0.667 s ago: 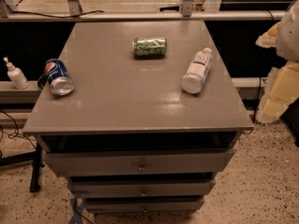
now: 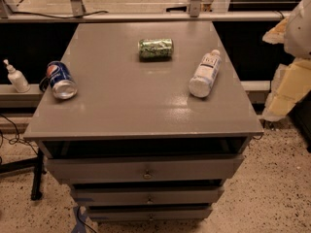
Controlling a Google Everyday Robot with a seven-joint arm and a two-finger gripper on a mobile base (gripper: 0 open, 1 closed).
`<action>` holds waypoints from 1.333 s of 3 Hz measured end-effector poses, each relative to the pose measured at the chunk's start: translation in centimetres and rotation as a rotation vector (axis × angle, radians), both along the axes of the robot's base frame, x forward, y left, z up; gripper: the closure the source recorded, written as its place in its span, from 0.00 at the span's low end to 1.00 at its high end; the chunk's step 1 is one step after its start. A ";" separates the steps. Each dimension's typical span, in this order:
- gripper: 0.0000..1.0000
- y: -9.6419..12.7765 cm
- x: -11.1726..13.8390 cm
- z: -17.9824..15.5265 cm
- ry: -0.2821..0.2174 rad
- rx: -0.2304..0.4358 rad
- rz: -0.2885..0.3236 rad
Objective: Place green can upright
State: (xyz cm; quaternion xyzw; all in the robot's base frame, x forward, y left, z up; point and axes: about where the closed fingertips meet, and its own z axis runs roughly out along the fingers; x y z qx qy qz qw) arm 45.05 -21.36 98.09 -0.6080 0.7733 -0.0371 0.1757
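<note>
Nothing has shifted: the green can (image 2: 155,48) lies on its side near the desk's (image 2: 121,115) far edge, untouched. The arm (image 2: 290,84) waits at the view's right edge, its end effector in sight and open. Pickup hasn't begun, we judge.

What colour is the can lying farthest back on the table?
The green can is light green mottled with white, camera view; the gripper hangs at right edge.
</note>
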 end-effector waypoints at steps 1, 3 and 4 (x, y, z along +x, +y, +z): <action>0.00 1.9 5.0 0.4 -0.047 0.020 0.027; 0.00 7.5 17.6 -0.7 -0.080 0.059 0.071; 0.00 11.4 24.5 -3.1 -0.074 0.080 0.091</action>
